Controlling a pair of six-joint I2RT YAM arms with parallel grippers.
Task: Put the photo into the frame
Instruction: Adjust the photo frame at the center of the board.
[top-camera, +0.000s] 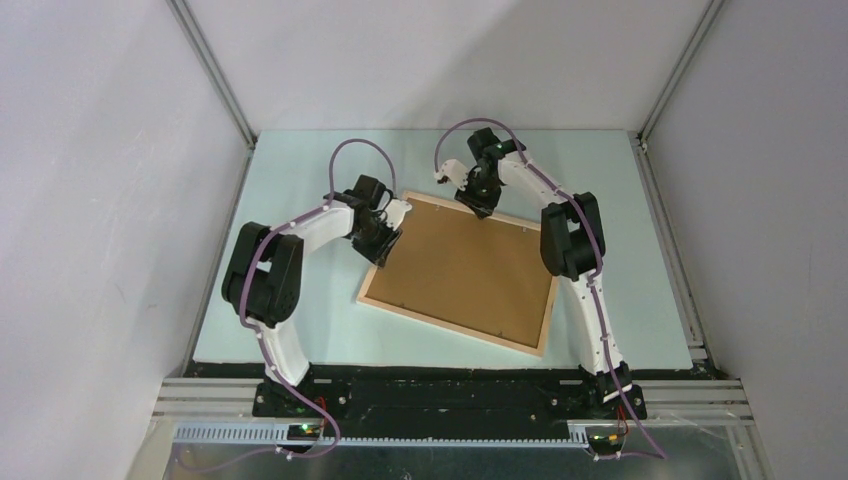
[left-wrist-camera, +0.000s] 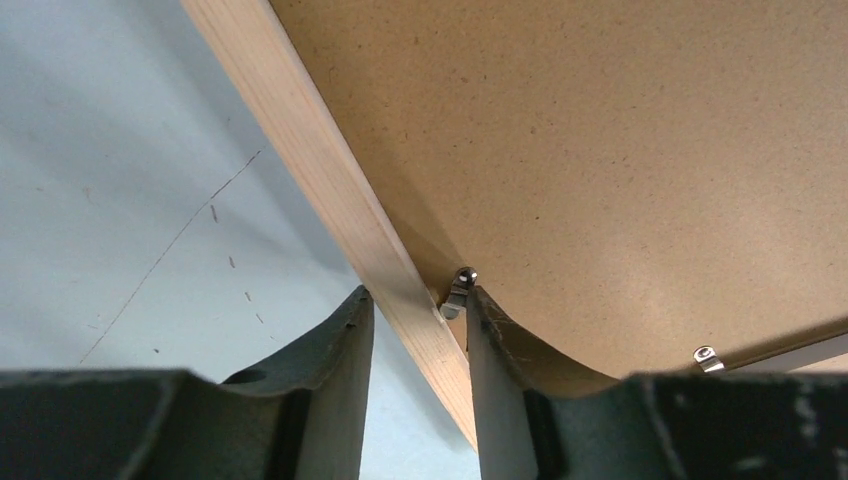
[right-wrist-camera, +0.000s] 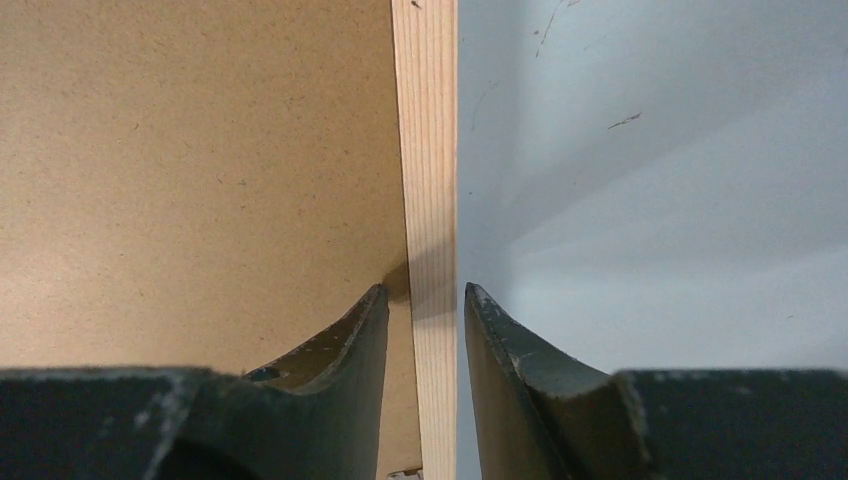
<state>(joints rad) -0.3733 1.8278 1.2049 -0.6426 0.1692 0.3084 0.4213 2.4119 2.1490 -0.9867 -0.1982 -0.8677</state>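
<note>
2 black 2-finger grippers are at the large rectangular pale-wood frame (left-wrist-camera: 338, 190), which lies face down and slightly skewed mid-table on the pale blue tabletop (top-camera: 300, 180), a plain brown backing board (top-camera: 465, 265) filling it. Left gripper (left-wrist-camera: 418, 295) narrowly straddles the left rail beside a small metal clip (left-wrist-camera: 458, 292); pinching or not, I cannot tell. Right gripper (right-wrist-camera: 425, 290) sits astride the far rail, slim gaps either side.

A pale blue-green table (top-camera: 300, 170) with faint scratches sits between plain white walls (top-camera: 90, 150). Aluminium rails (top-camera: 213, 70) run up the corners; the light is soft and even.
</note>
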